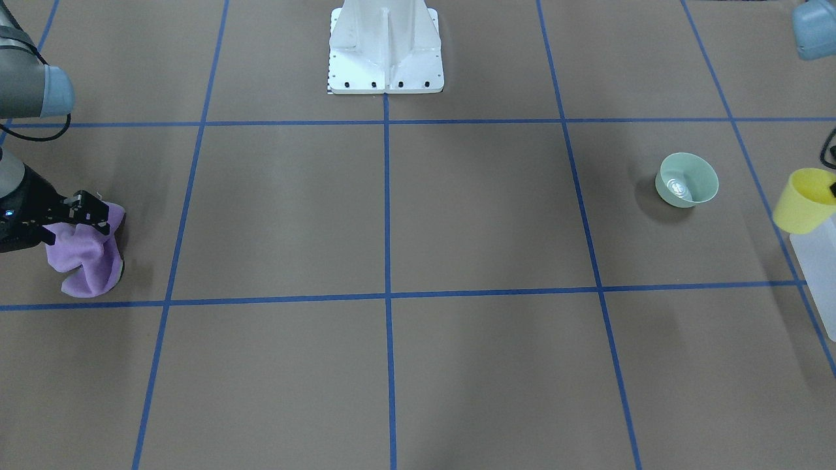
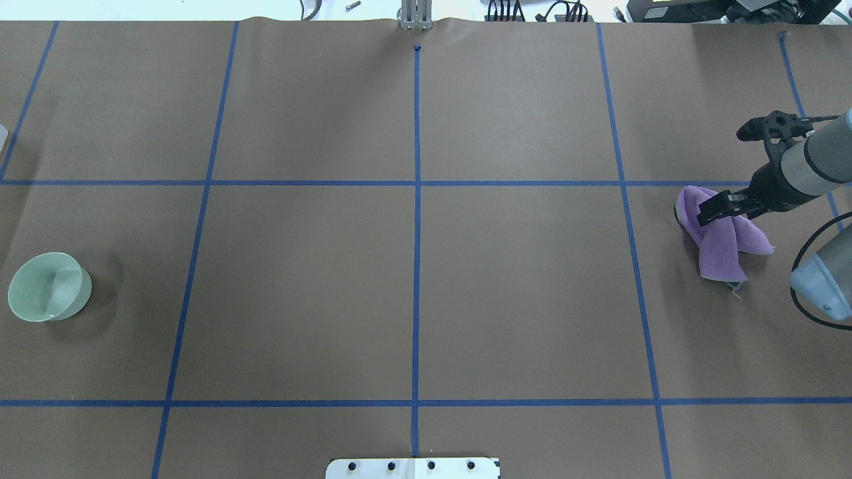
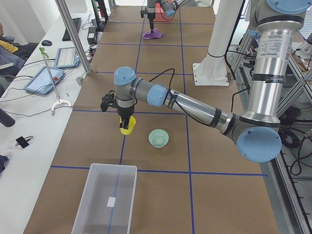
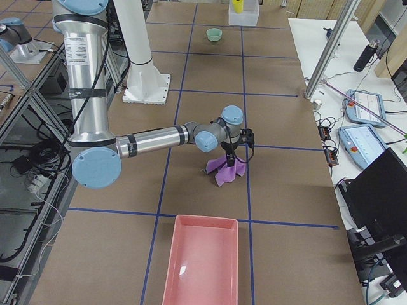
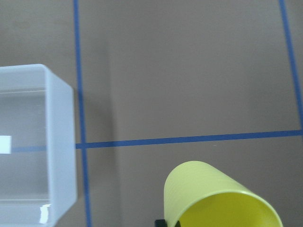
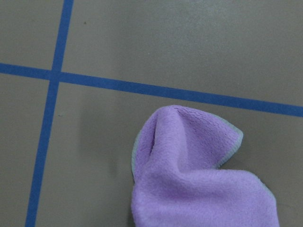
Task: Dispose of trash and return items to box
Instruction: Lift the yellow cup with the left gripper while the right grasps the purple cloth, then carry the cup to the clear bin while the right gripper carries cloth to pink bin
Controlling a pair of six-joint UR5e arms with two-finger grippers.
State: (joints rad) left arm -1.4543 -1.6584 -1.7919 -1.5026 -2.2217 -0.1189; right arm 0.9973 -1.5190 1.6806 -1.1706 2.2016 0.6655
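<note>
My left gripper (image 3: 126, 122) is shut on the pale-yellow cup (image 1: 804, 199) and holds it tilted above the table, short of the end of the translucent box (image 3: 105, 200). The left wrist view shows the cup (image 5: 218, 198) at the bottom and the box's corner (image 5: 57, 142) at the left. The mint-green bowl (image 1: 687, 180) stands upright on the table beside the cup; it also shows in the overhead view (image 2: 48, 286). My right gripper (image 2: 715, 209) is open just above a purple cloth (image 2: 722, 246), which lies bunched on the table.
The white pedestal base (image 1: 385, 65) stands at the middle of the robot's side. A pink tray (image 4: 203, 267) lies at the table's end past the cloth. Blue tape lines cross the brown table. Tablets and cables lie on the side bench (image 3: 44, 78).
</note>
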